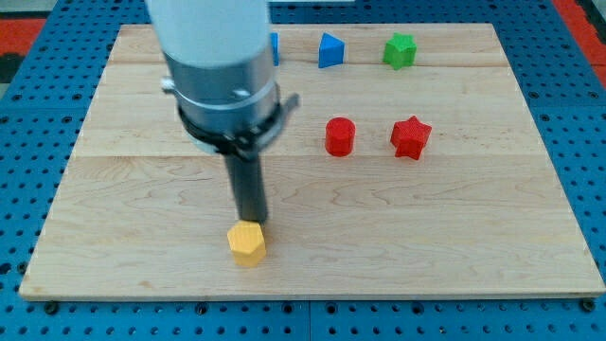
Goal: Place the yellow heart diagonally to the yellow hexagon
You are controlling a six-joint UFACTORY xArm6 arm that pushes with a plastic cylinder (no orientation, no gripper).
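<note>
The yellow hexagon [247,243] lies near the view's bottom, left of centre, on the wooden board [426,237]. My tip [251,223] stands right at the hexagon's top edge, touching or nearly touching it. The dark rod rises from there to the arm's grey body at the view's top left. No yellow heart shows in the view; the arm's body may hide it.
A red cylinder [340,135] and a red star [411,136] lie right of centre. A blue block [329,49] and a green star [400,50] lie at the top. Another blue block [275,47] peeks out from behind the arm.
</note>
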